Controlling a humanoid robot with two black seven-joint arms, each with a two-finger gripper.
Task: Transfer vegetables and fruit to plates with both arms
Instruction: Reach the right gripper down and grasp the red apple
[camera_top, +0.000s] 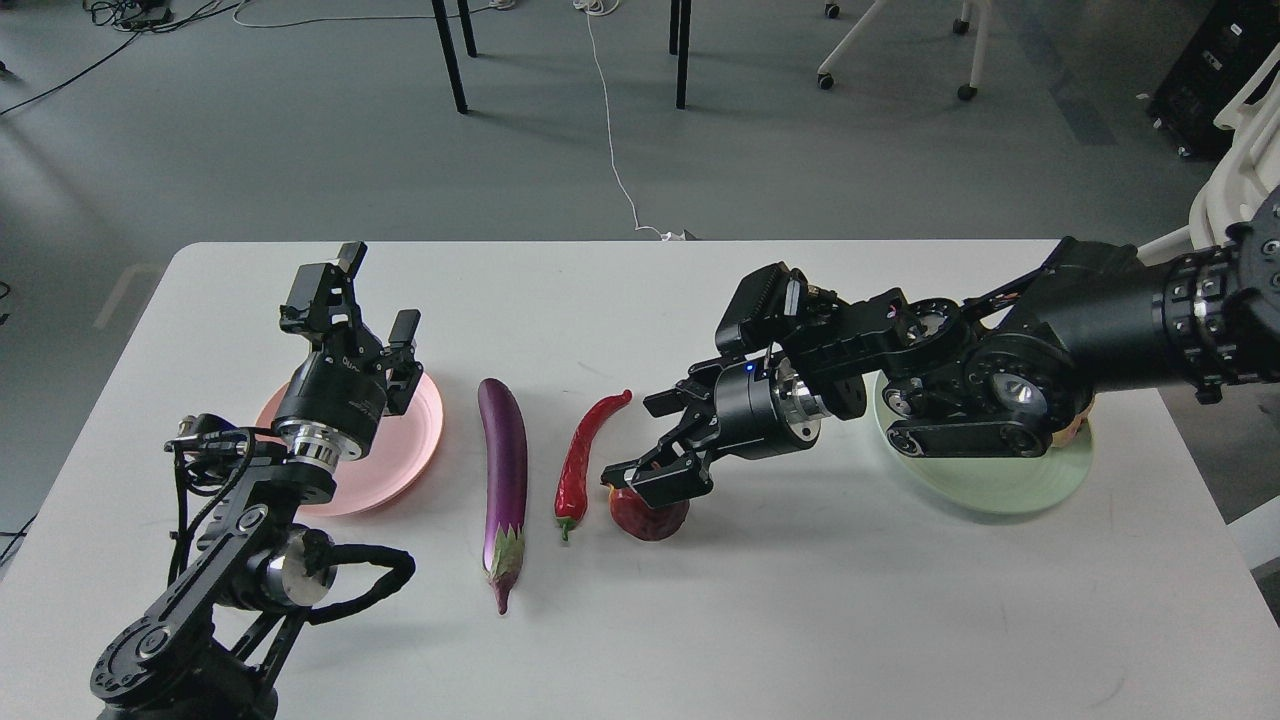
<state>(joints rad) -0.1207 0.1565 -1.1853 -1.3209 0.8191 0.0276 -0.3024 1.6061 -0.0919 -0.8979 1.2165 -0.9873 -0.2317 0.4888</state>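
Note:
The purple eggplant (503, 470), the red chili pepper (583, 455) and the dark red pomegranate (650, 520) lie side by side at the table's middle. My right gripper (652, 445) is open and sits low right over the pomegranate, covering its top; whether it touches is unclear. My right arm hides most of the mint green plate (1000, 485); only a sliver of the yellow-green fruit (1078, 428) shows at the plate's right rim. My left gripper (375, 295) is open and empty, pointing level above the salmon pink plate (410, 450).
The white table (800, 600) ends close to the green plate on the right. Beyond its far edge are black table legs (450, 55), a white cable (612, 130) on the grey floor, and chair casters.

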